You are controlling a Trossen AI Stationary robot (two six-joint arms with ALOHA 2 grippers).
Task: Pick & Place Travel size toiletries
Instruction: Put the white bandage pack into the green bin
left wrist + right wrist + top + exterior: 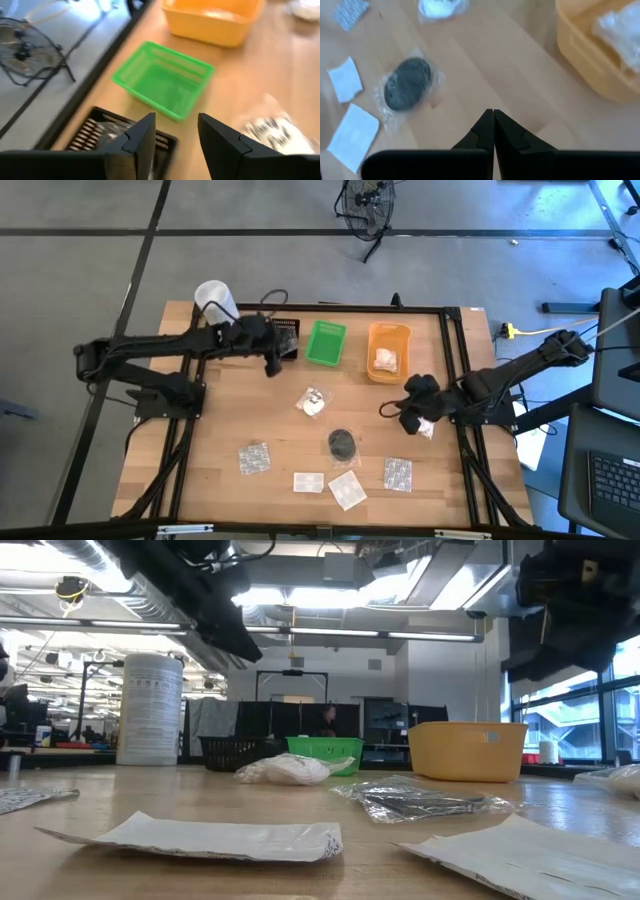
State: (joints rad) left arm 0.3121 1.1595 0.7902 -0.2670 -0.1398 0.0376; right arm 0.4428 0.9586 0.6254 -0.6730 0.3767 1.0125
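Landmark for all entries: the orange tray (388, 350), at the far edge of the table (220, 420).

- Orange tray: holds one white clear-wrapped bundle (386, 361).
- Green tray (325, 343): just left of the orange tray; looks bare inside in the left wrist view.
- Black tray (287, 338): next left again; contents not clear.
- White tub (213, 299): far left of the orange tray, at the table corner.
- Toiletries loose on the table, all nearer the front edge than the orange tray: a wrapped white bundle (314, 401) down and left of it; a black round pad (342, 444) in clear wrap below that; a blister pack (254, 458) farther left; a small white sachet (308, 482) and a larger one (347, 489) near the front edge; a second blister pack (397, 473) almost straight below the tray.
- A further white item (425, 429): just right of and below the tray, under the right gripper; contact cannot be told.
- Left gripper (175, 137): over the black tray, left of the orange tray; jaws parted, nothing between them.
- Right gripper (493, 120): just below and right of the orange tray; jaws pressed together, empty.

Handling note, as a judgement: sorting is early. A sound next pick would have the right jaws spread first, come down square over the black pad's wrap, and close on the pad itself, not the loose film.
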